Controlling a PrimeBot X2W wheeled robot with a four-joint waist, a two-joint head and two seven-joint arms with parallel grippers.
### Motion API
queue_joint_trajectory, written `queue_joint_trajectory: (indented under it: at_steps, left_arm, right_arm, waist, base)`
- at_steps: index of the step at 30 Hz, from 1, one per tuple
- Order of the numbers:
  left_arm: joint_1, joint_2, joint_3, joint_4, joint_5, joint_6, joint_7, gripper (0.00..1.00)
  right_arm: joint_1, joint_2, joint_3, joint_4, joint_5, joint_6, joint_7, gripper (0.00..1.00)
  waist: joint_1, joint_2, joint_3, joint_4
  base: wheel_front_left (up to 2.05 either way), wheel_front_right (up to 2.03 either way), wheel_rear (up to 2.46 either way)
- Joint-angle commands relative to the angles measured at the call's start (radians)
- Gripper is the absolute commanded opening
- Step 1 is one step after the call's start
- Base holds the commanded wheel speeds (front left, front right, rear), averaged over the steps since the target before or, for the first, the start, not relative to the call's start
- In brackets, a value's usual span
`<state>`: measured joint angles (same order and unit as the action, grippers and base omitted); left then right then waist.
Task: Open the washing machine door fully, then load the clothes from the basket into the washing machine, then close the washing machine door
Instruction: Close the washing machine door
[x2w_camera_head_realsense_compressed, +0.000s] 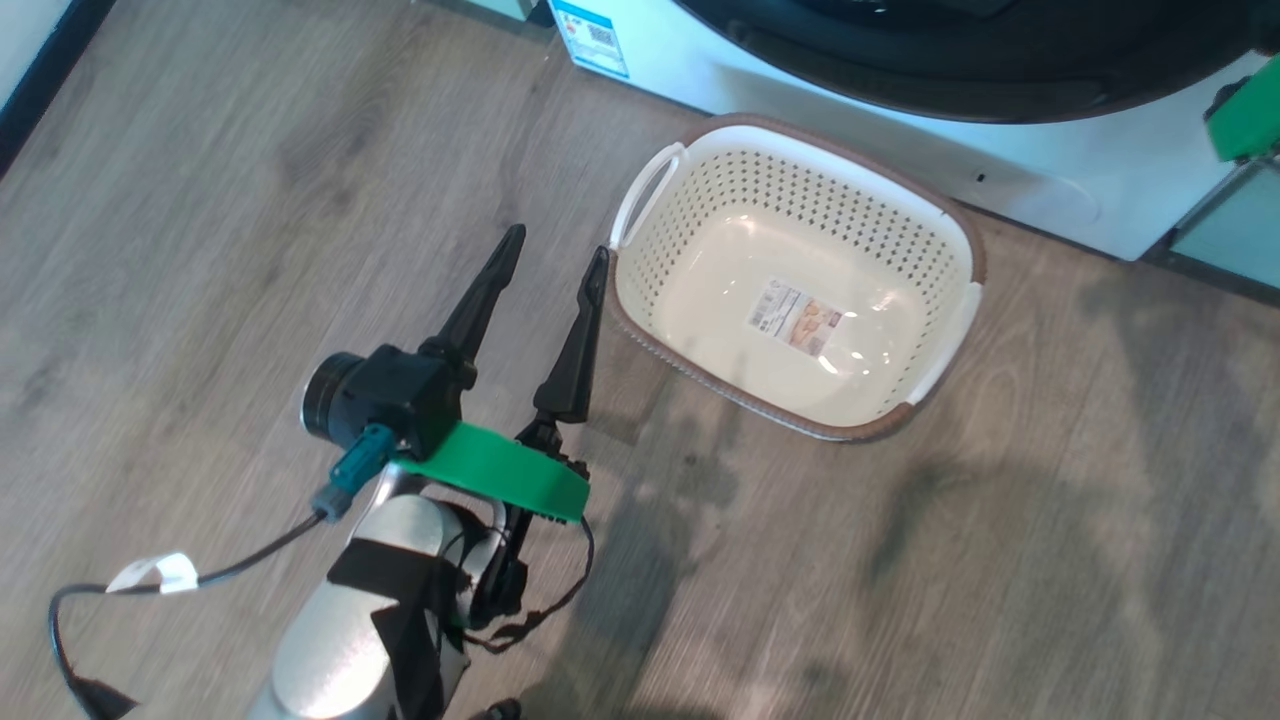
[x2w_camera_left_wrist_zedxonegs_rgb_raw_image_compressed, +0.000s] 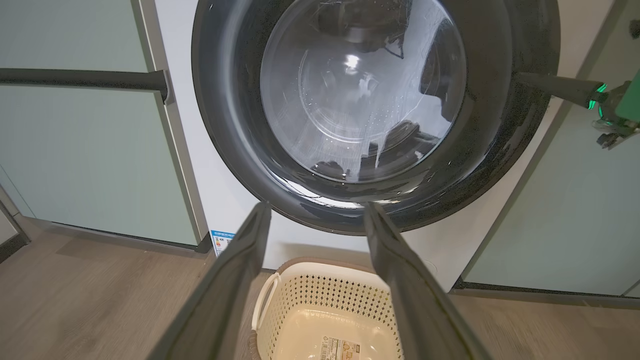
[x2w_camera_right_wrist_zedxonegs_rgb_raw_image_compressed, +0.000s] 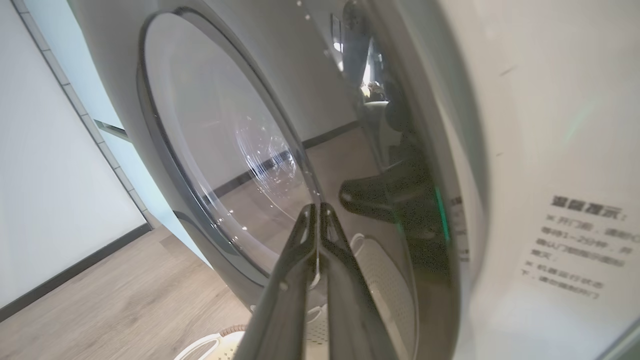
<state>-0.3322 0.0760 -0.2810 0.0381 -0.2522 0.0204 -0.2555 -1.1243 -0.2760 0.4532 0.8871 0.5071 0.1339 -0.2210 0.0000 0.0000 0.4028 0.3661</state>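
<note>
The left pincer (x2w_camera_head_realsense_compressed: 557, 245) is wide open and holds nothing. Its two long dark fingers (x2w_camera_head_realsense_compressed: 480, 300) point up the head view, over the wooden floor (x2w_camera_head_realsense_compressed: 200, 250). A green band (x2w_camera_head_realsense_compressed: 500, 470) goes round the wrist behind them.

Just to the right of this pincer is the basket (x2w_camera_head_realsense_compressed: 820, 195). It sits on the floor, right in front of the washing machine (x2w_camera_head_realsense_compressed: 850, 90). The basket is cream with lots of little holes and a brown rim. The tip of one finger is just beside its left corner, by a white handle (x2w_camera_head_realsense_compressed: 640, 195). I cannot tell if they touch. A label (x2w_camera_head_realsense_compressed: 795, 315) is stuck on the bottom of the basket.

The big white machine has a small blue sticker (x2w_camera_head_realsense_compressed: 590, 35) low on its left side. In the left wrist view its round door (x2w_camera_left_wrist_zedxonegs_rgb_raw_image_compressed: 500, 145) is straight ahead of the open fingers and above the basket. The door has a wide shiny black rim and clear glass in the middle. It looks flat against the front of the machine. Pale green cupboard panels (x2w_camera_left_wrist_zedxonegs_rgb_raw_image_compressed: 75, 160) stand on both sides.

Far to the right is the right pincer (x2w_camera_left_wrist_zedxonegs_rgb_raw_image_compressed: 522, 78). It is shut tight, with nothing between its fingers. Its tip is at the right edge of the door's black rim. It is very close, but I cannot tell if it touches.
</note>
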Motion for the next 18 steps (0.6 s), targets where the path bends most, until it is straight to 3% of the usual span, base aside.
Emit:
queue_joint_trajectory:
  at_steps: [1, 10, 17, 18]
  left_arm:
    - [-0.012, 0.011, 0.047, -0.029, 0.011, -0.001, -0.006, 1.0]
    - [0.016, 0.016, 0.087, -0.026, 0.031, -0.007, -0.006, 1.0]
    - [0.042, 0.032, 0.102, -0.004, 0.036, -0.013, -0.006, 1.0]
    - [0.045, 0.035, 0.102, 0.0, 0.036, -0.014, -0.006, 1.0]
  right_arm:
    - [0.021, 0.016, 0.008, -0.042, 0.009, -0.003, -0.014, 0.0]
    - [0.206, -0.009, 0.007, -0.201, 0.017, -0.003, -0.036, 0.0]
    - [0.411, -0.009, -0.103, -0.362, -0.033, -0.003, -0.039, 0.0]
    - [0.442, -0.006, -0.124, -0.386, -0.047, -0.003, -0.04, 0.05]
  waist:
    - [0.0, 0.0, -0.007, -0.008]
    - [0.0, 0.0, -0.043, -0.061]
    - [0.0, 0.0, -0.09, -0.11]
    - [0.0, 0.0, -0.097, -0.116]
  base:
    - [0.0, 0.0, 0.0]
    - [0.0, 0.0, 0.0]
    - [0.0, 0.0, 0.0]
    - [0.0, 0.0, 0.0]
